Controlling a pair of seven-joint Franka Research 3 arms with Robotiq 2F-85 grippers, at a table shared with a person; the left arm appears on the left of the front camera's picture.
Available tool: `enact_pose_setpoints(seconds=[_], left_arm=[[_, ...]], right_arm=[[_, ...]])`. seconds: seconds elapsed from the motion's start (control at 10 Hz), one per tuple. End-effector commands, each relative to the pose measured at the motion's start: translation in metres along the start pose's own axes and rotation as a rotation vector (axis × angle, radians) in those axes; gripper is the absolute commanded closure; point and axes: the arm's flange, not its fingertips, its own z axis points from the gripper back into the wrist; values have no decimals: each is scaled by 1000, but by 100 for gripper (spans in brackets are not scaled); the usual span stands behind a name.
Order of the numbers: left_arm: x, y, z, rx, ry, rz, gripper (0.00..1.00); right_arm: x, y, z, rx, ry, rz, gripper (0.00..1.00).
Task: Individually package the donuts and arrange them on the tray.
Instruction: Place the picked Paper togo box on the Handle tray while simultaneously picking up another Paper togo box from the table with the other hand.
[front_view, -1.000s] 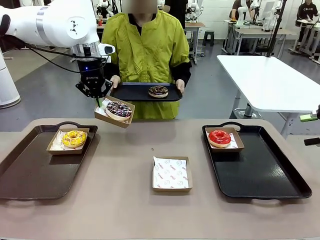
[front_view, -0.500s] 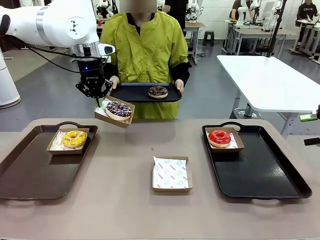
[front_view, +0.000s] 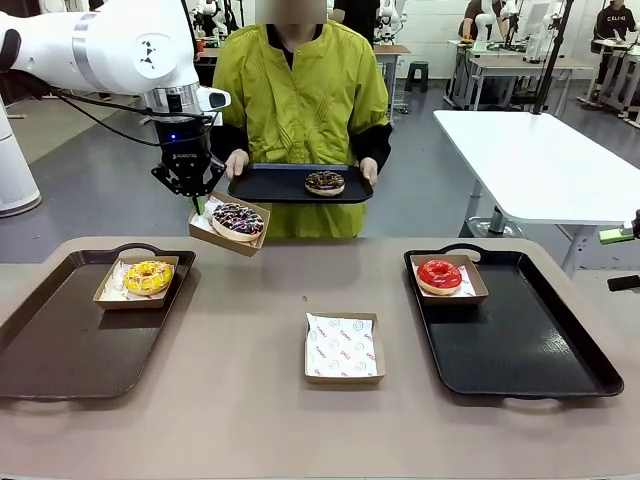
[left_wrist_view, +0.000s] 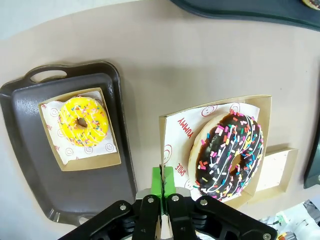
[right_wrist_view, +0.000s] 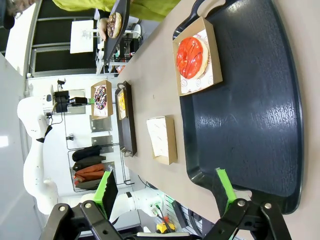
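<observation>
My left gripper (front_view: 196, 199) (left_wrist_view: 163, 176) is shut on the rim of a cardboard box (front_view: 229, 225) (left_wrist_view: 216, 145), held in the air above the table's far left; a chocolate donut with coloured sprinkles (front_view: 237, 219) (left_wrist_view: 229, 152) lies in it. The yellow donut (front_view: 148, 276) (left_wrist_view: 83, 120) sits boxed on the left tray (front_view: 60, 340) (left_wrist_view: 30, 150). On the right tray (front_view: 520, 340) (right_wrist_view: 250, 110), the red donut (front_view: 439, 274) (right_wrist_view: 190, 56) rests in its box. A person holds a small tray (front_view: 280, 187) carrying the dark chocolate donut (front_view: 324, 182) (right_wrist_view: 114, 25). My right gripper (right_wrist_view: 165, 192) is open over the right tray's near end.
An empty paper-lined box (front_view: 343, 347) (right_wrist_view: 162, 139) lies at the table's middle. A white table (front_view: 540, 160) stands off to the right behind. The person stands at the far edge.
The person has shifted the small tray with the dark donut slightly to the right. Both arms have stayed still.
</observation>
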Motion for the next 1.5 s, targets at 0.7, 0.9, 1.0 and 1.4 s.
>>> enact_pose_setpoints(seconds=[0.7,0.9,1.0,1.4], left_arm=[[-145,147,12,-29,33,-108,99],[-160,169,-3,-13,35,-111,99],[-163,178,-10,-7,34,-120,99],[-161,176,-12,-14,61,-93,99]], right_arm=[[-22,183,-157,-635,198,113,0],[-41,199,-199,-729,195,145,0],[-46,202,-215,-754,196,156,0],[-54,206,-218,-726,223,172,0]])
